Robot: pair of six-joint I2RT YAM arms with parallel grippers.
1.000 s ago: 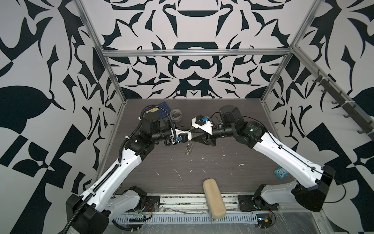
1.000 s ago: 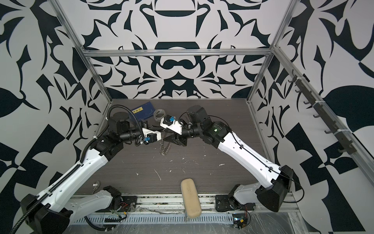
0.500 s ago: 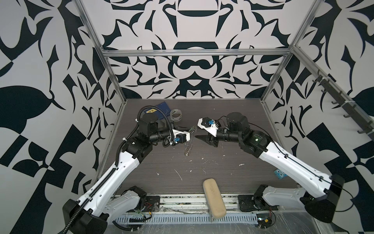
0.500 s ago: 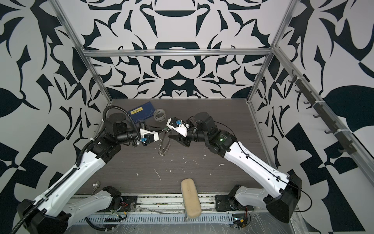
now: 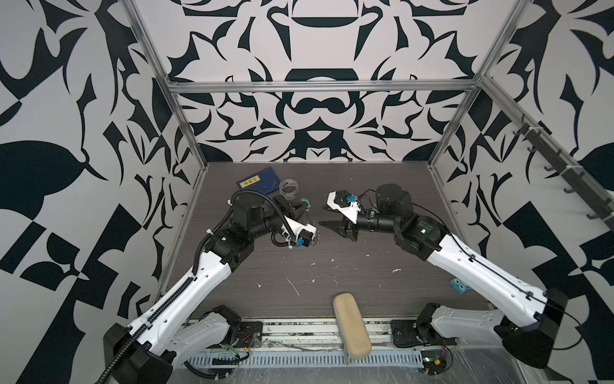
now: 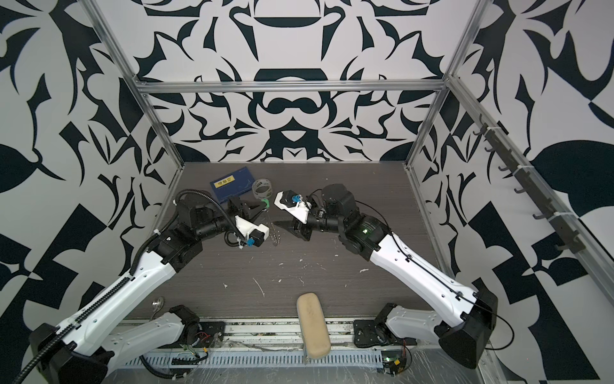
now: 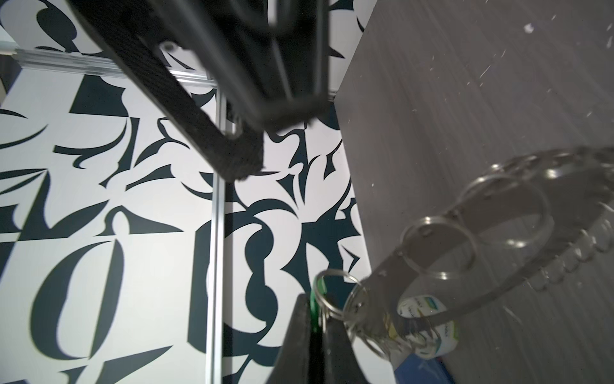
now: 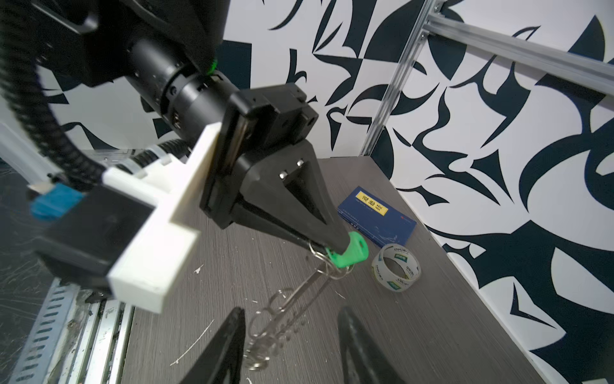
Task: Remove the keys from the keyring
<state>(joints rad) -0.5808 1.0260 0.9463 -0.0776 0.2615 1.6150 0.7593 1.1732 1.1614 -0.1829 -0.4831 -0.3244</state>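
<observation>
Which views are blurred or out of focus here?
Left wrist view: the keyring and its loops are soft and smeared. Right wrist view: the green key and tape roll are crisp. Both top views: sharp, evenly lit.

Mid-frame: left gripper (image 5: 301,207) clamps green key (image 5: 306,201); right gripper (image 5: 323,216) faces it, apart. Blue booklet (image 5: 257,183) and tape roll (image 5: 288,188) lie above.

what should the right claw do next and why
Probably ease the right claw forward and close on the hanging metal ring. The left claw is shut on the green key, and the ring dangles from it by a small wire loop. The right claw is open and empty, with the ring seen between its fingers in the right wrist view.
</observation>
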